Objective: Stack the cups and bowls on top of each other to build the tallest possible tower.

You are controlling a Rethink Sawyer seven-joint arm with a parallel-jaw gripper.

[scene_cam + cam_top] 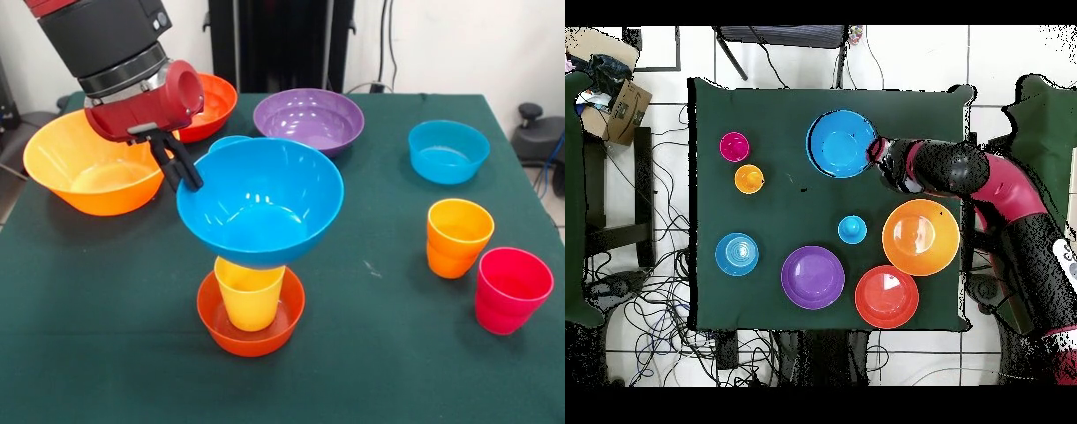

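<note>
We see the tower (pixel 252 265) near the table's front edge in the front view: a small glossy red-orange plastic bowl (pixel 252 331) holding a yellow plastic cup (pixel 250 296), with a large blue plastic bowl (pixel 260 201) held above it. The black two-fingered gripper (pixel 181 168) pinches that blue bowl's rim. On the dark green table (pixel 106 353), the other bowls and cups stand apart.

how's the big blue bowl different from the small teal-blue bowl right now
The big blue bowl is much wider and deeper than the small teal-blue bowl. It is held in the air above a yellow cup inside a small red-orange bowl, while the teal-blue one rests on the table. The gripper is at the big bowl's rim; the small one stands alone. Both are glossy, upright and empty.
</note>
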